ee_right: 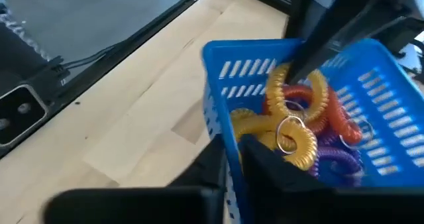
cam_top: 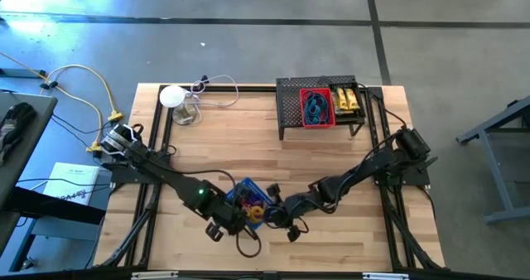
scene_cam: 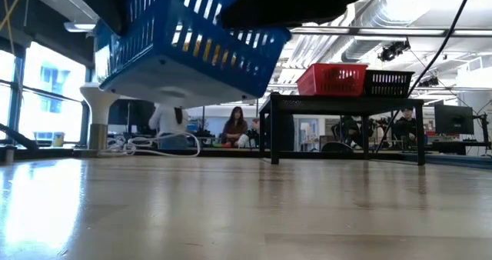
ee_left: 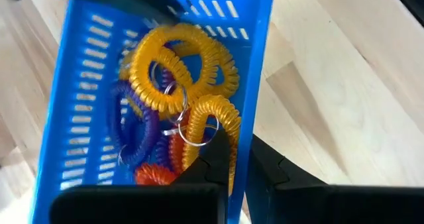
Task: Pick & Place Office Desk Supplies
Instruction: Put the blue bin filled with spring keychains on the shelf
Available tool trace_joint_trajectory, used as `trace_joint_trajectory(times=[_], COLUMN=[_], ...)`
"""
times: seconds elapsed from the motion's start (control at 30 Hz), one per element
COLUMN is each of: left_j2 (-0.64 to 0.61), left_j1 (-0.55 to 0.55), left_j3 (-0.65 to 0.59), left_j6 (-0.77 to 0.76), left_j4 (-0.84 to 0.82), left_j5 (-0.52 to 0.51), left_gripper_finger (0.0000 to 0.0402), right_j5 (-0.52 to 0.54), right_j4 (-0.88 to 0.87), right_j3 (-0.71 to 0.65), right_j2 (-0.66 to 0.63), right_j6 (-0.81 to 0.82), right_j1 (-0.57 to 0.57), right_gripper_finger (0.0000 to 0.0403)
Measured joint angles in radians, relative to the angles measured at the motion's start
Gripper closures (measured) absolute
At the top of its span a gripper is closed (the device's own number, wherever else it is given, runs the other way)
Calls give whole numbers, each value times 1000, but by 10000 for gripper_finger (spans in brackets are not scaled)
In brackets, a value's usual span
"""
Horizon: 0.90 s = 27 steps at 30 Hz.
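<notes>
A blue slotted basket [cam_top: 248,195] hangs above the table near its front edge; the low view shows the basket [scene_cam: 184,45] tilted and clear of the wood. Inside lie yellow-orange coil rings [ee_left: 175,65], purple ones [ee_left: 132,128] and a red-orange one [ee_right: 338,121], some with metal key rings. My left gripper [ee_left: 240,177] is shut on one basket wall. My right gripper [ee_right: 232,161] is shut on another wall from the opposite side. In the high view the left gripper [cam_top: 238,215] and the right gripper [cam_top: 273,210] flank the basket. My left gripper has one finger [ee_left: 213,159] inside the basket and one outside, with the wall's rim [ee_left: 246,134] between them. It comes slanting down from the table's left. The basket is lifted clear and tilted. My right gripper has one finger [ee_right: 268,159] inside the basket among the rings and one outside. The blue wall [ee_right: 225,134] stands between them, near a corner. It comes slanting down from the table's right. The basket hangs clear of the table.
A black mesh shelf [cam_top: 290,106] stands at the far right, carrying a red basket [cam_top: 316,108] of blue loops and a black basket with yellow tubes [cam_top: 348,99]. A white round device [cam_top: 172,96] with a cable sits at the far left. Bare wood lies between.
</notes>
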Motion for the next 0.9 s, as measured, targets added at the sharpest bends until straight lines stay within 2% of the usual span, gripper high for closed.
trace_joint_trajectory(times=[0.07, 0.27, 0.57, 0.77, 0.9], left_j2=[0, 0, 0, 0, 0], left_j1=[0, 0, 0, -7, -18], left_j3=[0, 0, -1, -1, -1], left_j6=[5, 6, -3, -49, -58], left_j4=[3, 18, 61, 102, 102], left_j5=[15, 6, -4, -64, -109], left_gripper_finger=[390, 379, 295, 237, 213], right_j5=[-5, -5, 7, 10, 7], right_j4=[2, 10, 7, 6, -4], right_j3=[0, 0, 0, 0, 0], right_j2=[0, 0, 0, 0, 0], right_j6=[-7, -4, 3, 3, 9], right_j1=[1, 2, 1, 1, 3], right_gripper_finger=[393, 398, 399, 399, 399])
